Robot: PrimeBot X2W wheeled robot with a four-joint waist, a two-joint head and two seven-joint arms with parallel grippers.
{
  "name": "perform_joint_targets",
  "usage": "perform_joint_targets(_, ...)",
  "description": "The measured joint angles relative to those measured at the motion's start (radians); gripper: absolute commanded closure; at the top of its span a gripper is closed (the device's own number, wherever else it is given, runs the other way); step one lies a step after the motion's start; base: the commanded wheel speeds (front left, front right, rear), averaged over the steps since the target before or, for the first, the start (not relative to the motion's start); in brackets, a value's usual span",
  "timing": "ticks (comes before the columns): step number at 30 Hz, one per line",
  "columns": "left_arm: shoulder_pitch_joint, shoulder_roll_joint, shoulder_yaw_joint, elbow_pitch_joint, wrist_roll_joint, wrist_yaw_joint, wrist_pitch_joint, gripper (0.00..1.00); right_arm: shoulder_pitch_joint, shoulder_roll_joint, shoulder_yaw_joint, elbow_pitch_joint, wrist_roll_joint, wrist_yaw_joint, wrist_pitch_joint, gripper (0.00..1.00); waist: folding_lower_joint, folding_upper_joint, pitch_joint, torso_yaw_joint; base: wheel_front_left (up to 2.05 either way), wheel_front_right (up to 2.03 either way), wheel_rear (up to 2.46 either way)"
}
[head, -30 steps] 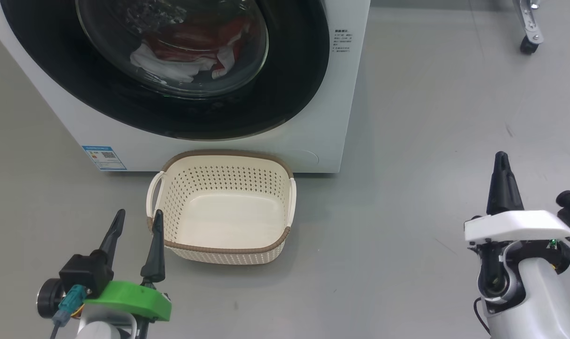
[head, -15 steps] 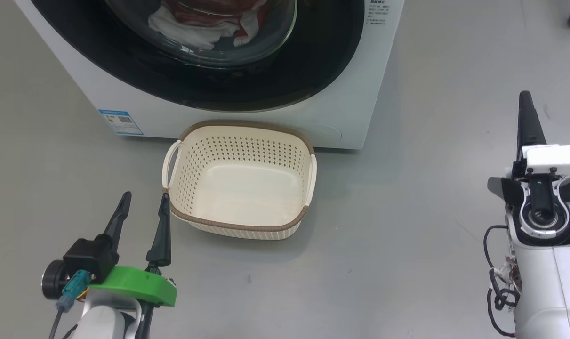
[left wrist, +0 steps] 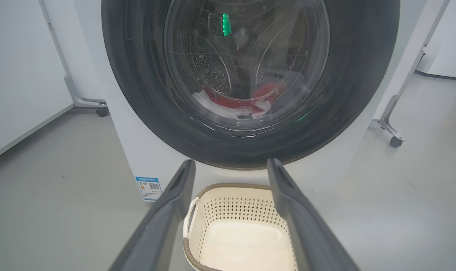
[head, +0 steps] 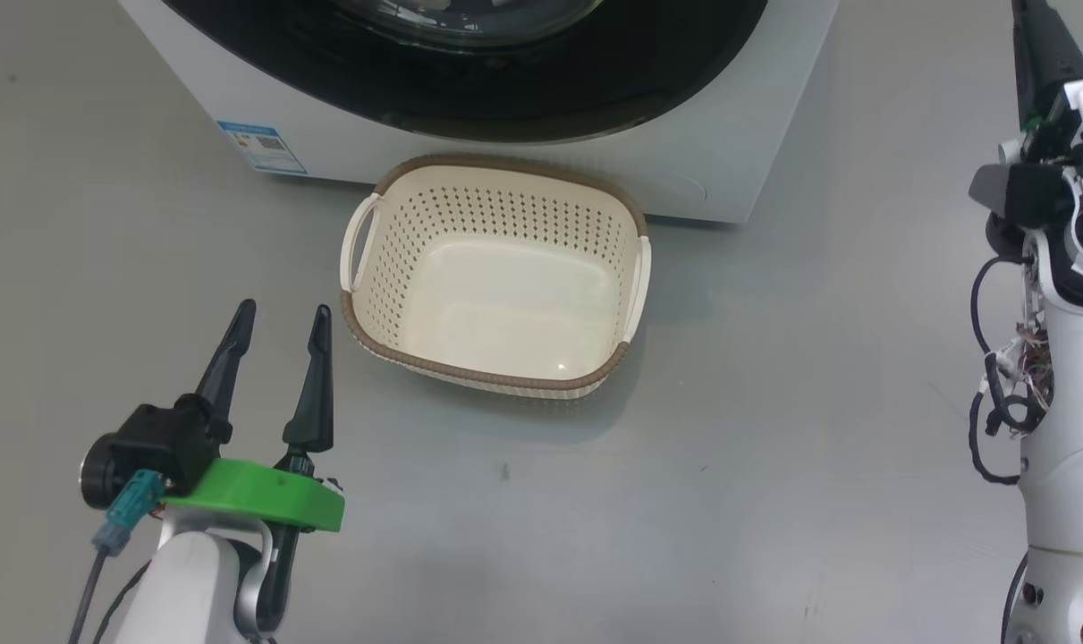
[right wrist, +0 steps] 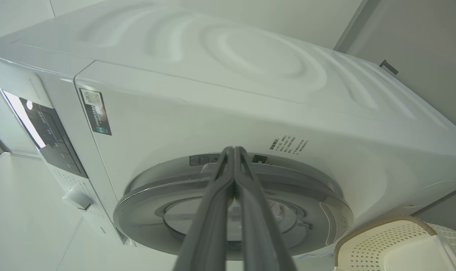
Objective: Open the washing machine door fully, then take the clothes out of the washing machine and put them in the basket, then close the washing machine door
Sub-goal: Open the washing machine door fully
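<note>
Right gripper (right wrist: 234, 150) has risen toward the washing machine door (left wrist: 250, 75); the rest of the frame shift is just head camera motion. Door sits shut on the washing machine (head: 738, 152), above the basket (head: 505, 295). Expect it stiff, heavy, hinged, with a slippery glossy rim: hook the edge, not the glass. Right fingers are pinched together, empty, aimed at the rim; contact unclear. Left gripper (head: 284, 307) is spread wide, empty, beside the basket. Handle not discernible. Clothes (left wrist: 243, 107) are blurred behind the glass.

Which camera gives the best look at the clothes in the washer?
The left wrist view: it faces the washing machine door squarely, so the red and white clothes show plainly behind its glass. The head view catches the door's lower rim; the right wrist view meets the glass too obliquely to tell.
</note>
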Motion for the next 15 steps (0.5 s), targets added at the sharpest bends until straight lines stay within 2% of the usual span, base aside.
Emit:
perform_joint_targets(9, -0.039, -0.005, -0.004, -0.035, -0.053, 0.0, 0.0, 0.0, -0.153, -0.043, 0.021, 0.024, -0.003, -0.041, 0.081, 1.0, 0.0, 0.0, 0.078, 0.037, 0.0, 0.0, 0.0)
perform_joint_targets(15, -0.067, -0.008, -0.029, -0.048, -0.067, 0.0, 0.0, 0.0, -0.246, -0.062, 0.025, 0.058, 0.007, -0.043, 0.134, 1.0, 0.0, 0.0, 0.126, 0.064, 0.0, 0.0, 0.0)
